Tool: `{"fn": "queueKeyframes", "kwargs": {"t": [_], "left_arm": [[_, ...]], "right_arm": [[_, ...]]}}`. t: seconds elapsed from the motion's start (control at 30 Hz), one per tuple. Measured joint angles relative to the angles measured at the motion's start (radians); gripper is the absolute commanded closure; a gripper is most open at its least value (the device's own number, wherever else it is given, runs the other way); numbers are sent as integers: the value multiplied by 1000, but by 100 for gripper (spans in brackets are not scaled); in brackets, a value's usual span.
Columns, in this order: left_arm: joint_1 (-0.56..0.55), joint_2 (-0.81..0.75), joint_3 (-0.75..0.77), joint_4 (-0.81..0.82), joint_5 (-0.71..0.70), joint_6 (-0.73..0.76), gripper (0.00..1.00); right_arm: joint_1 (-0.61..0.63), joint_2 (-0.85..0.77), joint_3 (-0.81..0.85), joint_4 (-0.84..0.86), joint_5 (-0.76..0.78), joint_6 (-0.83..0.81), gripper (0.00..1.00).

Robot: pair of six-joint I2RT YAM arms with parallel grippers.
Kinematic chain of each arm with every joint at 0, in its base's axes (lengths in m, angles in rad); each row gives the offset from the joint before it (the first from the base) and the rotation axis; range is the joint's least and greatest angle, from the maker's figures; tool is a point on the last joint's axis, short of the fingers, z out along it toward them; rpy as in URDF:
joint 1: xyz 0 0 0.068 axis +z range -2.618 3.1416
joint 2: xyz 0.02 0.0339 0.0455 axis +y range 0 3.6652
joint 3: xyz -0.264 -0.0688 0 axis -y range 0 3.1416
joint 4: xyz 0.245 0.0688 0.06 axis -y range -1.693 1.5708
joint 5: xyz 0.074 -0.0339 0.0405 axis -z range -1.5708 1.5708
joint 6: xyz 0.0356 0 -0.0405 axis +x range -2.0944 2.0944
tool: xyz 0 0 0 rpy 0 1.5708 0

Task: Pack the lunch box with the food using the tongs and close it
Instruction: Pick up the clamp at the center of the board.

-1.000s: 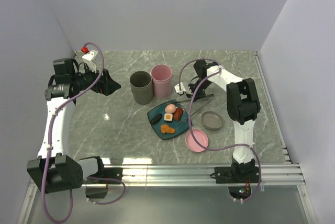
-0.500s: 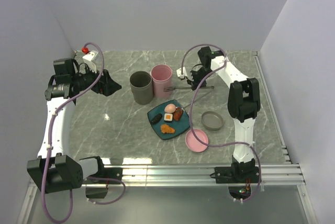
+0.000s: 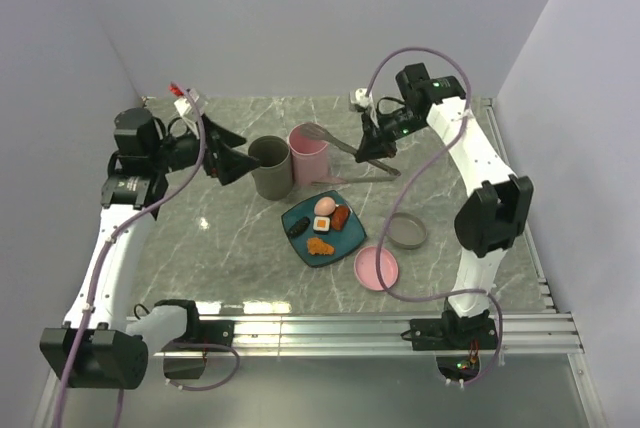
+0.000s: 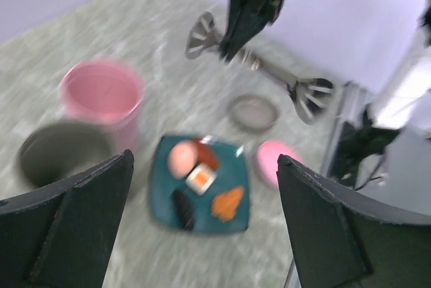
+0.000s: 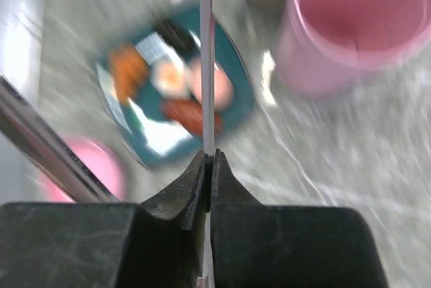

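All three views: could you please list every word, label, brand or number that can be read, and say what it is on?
None: no text shows on the pink cup, grey cup, plate or tongs. Both wrist views are blurred, so any small print there cannot be read.

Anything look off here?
Yes. The right gripper pinches only one arm of the tongs. The other arm splays off to the side, so squeezing them looks unlikely. The food sits tidy on the plate.
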Motion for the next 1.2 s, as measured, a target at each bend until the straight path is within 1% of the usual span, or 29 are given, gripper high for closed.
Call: {"fn": "queueKeyframes", "kwargs": {"t": [0.07,0.1,0.17,0.2,0.23,0.3,0.4,0.5,0.57,0.67,0.7,0.77,1.0,1.1,1.2], "left_arm": [[-59,3,-12,120,-3,-99,5],[-86,3,-26,188,-11,-158,5],[-121,5,-51,299,-34,-271,7],[-138,11,-63,360,-53,-332,10],[-150,18,-69,406,-69,-381,15],[-187,43,-77,502,-111,-480,16],[-237,80,-81,633,-167,-618,18],[-267,112,-81,740,-211,-735,21],[-277,126,-81,784,-232,-788,25],[-288,143,-80,823,-264,-852,32],[-289,148,-77,826,-269,-865,34],[-292,159,-68,828,-287,-887,37],[-295,171,-49,875,-307,-947,43],[-301,170,-49,899,-307,-958,43],[-304,168,-49,904,-309,-966,47]], "right_arm": [[17,-56,0,12,-86,105,100],[24,-82,-4,34,-130,183,100],[38,-137,-41,145,-227,378,100],[45,-163,-75,228,-268,501,100],[50,-193,-122,335,-308,636,100],[60,-254,-247,610,-352,927,100],[77,-306,-432,1096,-393,1420,100],[101,-276,-473,1433,-412,1790,100],[117,-257,-474,1604,-413,1967,100],[138,-255,-475,1778,-415,2139,100],[146,-256,-475,1825,-416,2177,100],[165,-259,-474,1868,-421,2214,100],[217,-266,-474,1815,-417,2199,100],[222,-266,-474,1824,-412,2230,100],[227,-266,-474,1846,-411,2258,100]]}}
